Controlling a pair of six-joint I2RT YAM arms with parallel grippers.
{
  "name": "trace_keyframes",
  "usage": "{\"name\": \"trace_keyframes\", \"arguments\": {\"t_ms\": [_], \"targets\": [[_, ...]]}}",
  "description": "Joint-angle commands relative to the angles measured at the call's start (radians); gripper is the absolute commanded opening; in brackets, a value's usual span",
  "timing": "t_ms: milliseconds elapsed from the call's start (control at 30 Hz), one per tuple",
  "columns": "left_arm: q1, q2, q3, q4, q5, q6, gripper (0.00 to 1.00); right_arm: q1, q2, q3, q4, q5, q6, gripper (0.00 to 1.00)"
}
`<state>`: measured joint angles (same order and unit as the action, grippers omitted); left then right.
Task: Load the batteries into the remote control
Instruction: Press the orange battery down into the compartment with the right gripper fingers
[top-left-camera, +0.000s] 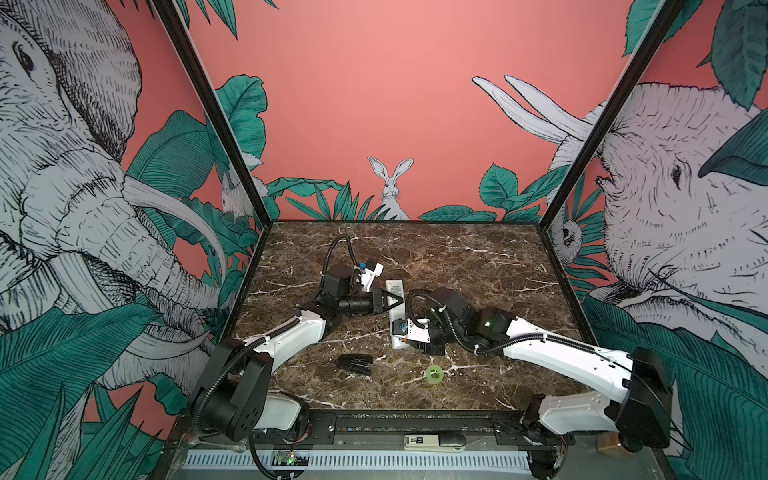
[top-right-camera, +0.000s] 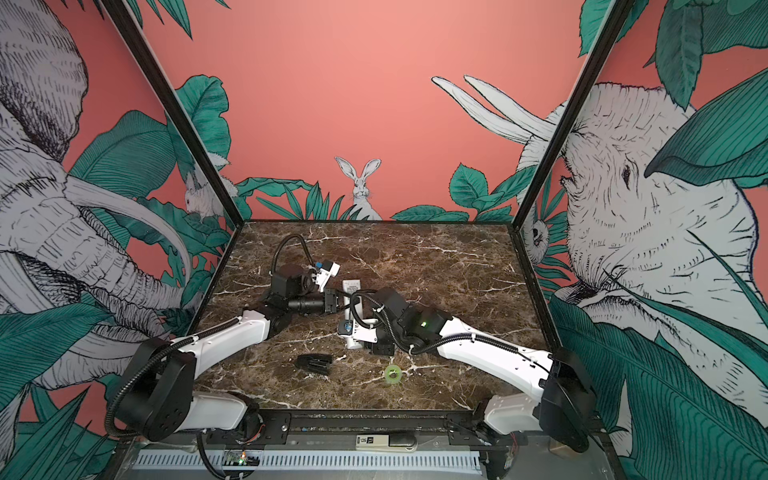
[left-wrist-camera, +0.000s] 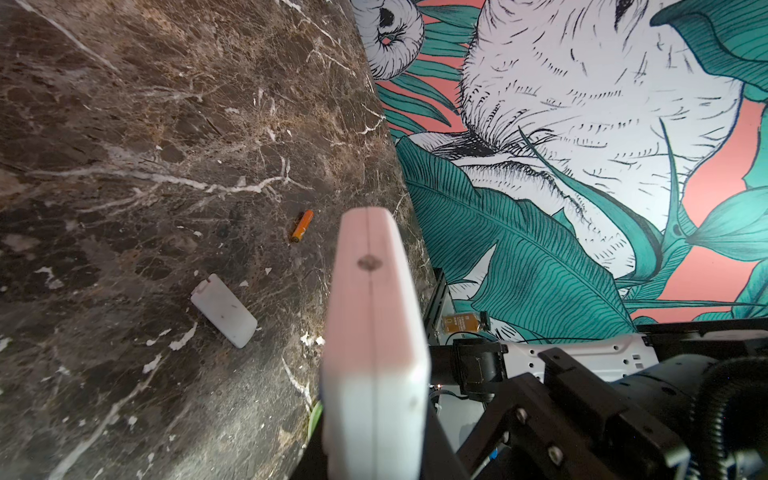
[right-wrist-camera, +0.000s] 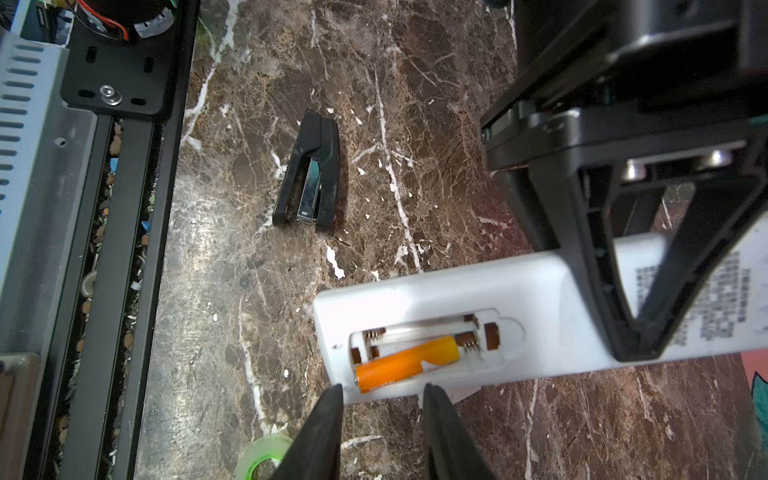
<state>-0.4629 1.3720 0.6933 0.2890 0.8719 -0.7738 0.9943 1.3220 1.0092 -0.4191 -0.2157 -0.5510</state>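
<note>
I'm holding the remote control (right-wrist-camera: 540, 299) back-up near the middle of the table (top-left-camera: 478, 266), with the left gripper (top-left-camera: 390, 302) clamped across its body. One battery (right-wrist-camera: 407, 363) is sitting slanted in the open compartment. The right gripper (right-wrist-camera: 382, 392) is hovering at that end, jaws partly apart and empty. The other battery (left-wrist-camera: 302, 225) is lying toward the right edge.

Taken from the remote control (top-left-camera: 394, 287), open marble table (top-left-camera: 478, 257) stretches from 12 to 1 o'clock. The left gripper (top-left-camera: 397, 302), clamped across it, bars 9 o'clock. The right arm (top-left-camera: 540, 340) crosses 3 to 4, a stapler (top-left-camera: 354, 364) lies at 7, and a green tape ring (top-left-camera: 434, 372) at 5.
</note>
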Motion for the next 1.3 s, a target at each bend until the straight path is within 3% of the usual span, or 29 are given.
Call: {"name": "trace_keyframes", "arguments": {"t_ms": [0,1267], "targets": [[0.005,-0.038,0.008,0.021,0.015,-0.001,0.00,0.006,0.011,0.014,0.026,0.011,-0.018,0.34],[0.005,-0.054,0.009,0.015,0.010,0.008,0.00,0.026,0.037,0.009,0.030,0.033,-0.024,0.33]]}}
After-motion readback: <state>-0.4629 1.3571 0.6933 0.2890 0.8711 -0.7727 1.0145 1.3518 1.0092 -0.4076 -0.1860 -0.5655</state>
